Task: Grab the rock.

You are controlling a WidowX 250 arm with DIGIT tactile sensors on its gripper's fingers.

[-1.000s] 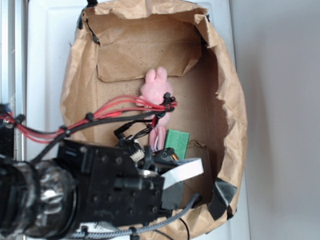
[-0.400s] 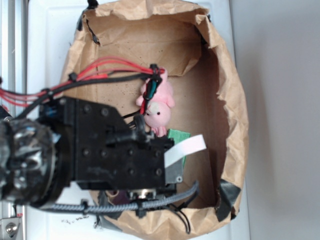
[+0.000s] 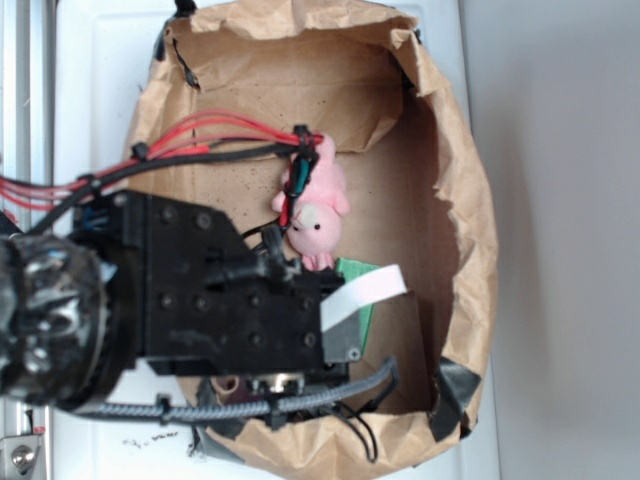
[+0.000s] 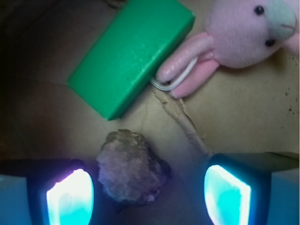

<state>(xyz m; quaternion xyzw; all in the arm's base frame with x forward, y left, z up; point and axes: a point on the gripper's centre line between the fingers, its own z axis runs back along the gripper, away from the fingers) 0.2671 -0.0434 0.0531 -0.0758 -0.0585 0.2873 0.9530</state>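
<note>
In the wrist view the rock [image 4: 131,166], lumpy and brownish-grey, lies on the brown paper floor between my two glowing fingers, nearer the left fingertip [image 4: 70,197] than the right one. My gripper [image 4: 149,194] is open, with a wide gap on the rock's right side. From the exterior camera the black arm body hides both the rock and the gripper.
A green rectangular block [image 4: 133,54] lies just beyond the rock, and a pink plush bunny [image 4: 239,33] lies to its right. Everything sits inside a brown paper bag [image 3: 455,200] with raised, crumpled walls. Red and black cables [image 3: 210,140] arch over the bag's interior.
The arm has moved up in the exterior view and now covers the lower left interior. The bunny sits turned, head toward the arm, and the green block is mostly hidden.
</note>
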